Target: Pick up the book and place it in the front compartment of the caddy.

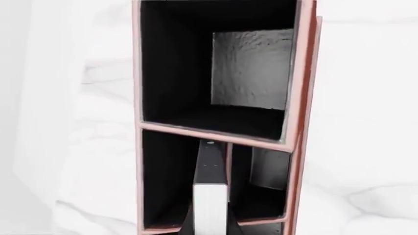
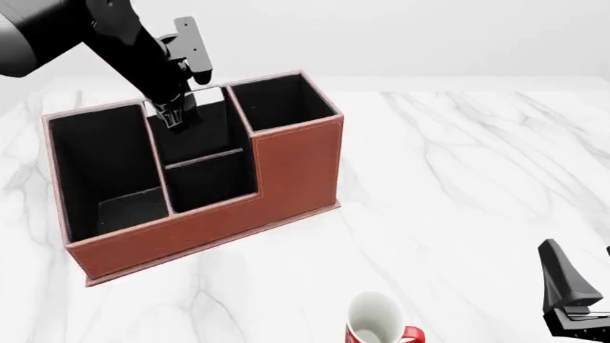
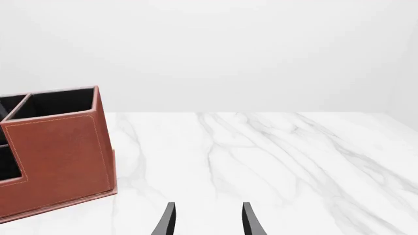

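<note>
The left pincer [image 2: 177,114] hangs over the caddy [image 2: 238,214], closed on the book [image 1: 210,196], which stands upright with its white page edge showing, partly down inside the back middle compartment; the placing looks nearly done, with only the lowering and letting go left. The right pincer [image 3: 205,220] sits well apart, its fingers spread and empty; I count one book, one caddy of four cells, one mug [image 2: 376,325] on the counter [image 2: 476,179], two arms.

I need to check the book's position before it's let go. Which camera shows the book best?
The left wrist view: the book stands on edge, white page edge toward the camera, inside the caddy. In the front view the left end effector hides it. The right wrist view shows only the caddy's end, no book.
</note>
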You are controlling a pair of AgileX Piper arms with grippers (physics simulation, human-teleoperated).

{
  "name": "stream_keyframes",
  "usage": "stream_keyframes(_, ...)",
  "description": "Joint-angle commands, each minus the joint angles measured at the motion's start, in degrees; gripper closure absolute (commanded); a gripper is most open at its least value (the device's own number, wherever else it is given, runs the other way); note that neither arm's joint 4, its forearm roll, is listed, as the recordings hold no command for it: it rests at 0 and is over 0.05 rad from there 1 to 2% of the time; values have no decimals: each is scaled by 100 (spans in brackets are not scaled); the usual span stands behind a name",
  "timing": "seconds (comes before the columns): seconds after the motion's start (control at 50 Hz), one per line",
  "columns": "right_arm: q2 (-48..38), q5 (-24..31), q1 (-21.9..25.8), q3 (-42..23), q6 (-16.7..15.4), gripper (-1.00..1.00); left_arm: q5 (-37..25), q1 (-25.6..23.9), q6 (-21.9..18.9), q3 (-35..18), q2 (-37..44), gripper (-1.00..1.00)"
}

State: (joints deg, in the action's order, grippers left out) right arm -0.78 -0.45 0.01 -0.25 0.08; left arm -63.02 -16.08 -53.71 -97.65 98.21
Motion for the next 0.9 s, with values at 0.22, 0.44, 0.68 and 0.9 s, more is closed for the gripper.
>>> stream_keyframes(0.22, 28, 22, 1, 6, -2, -100, 523, 59, -68, 590, 7, 100)
stream_keyframes(0.44, 58, 53, 1, 3, -2, -100, 734, 93, -109, 838, 72, 100)
stream_keyframes(0.68, 62, 57, 1, 3, -1, -100, 860, 134, -127, 862, 234, 100)
stream_keyframes(0.9, 62, 57, 1, 3, -1, -100, 896, 97, -116, 769, 417, 100)
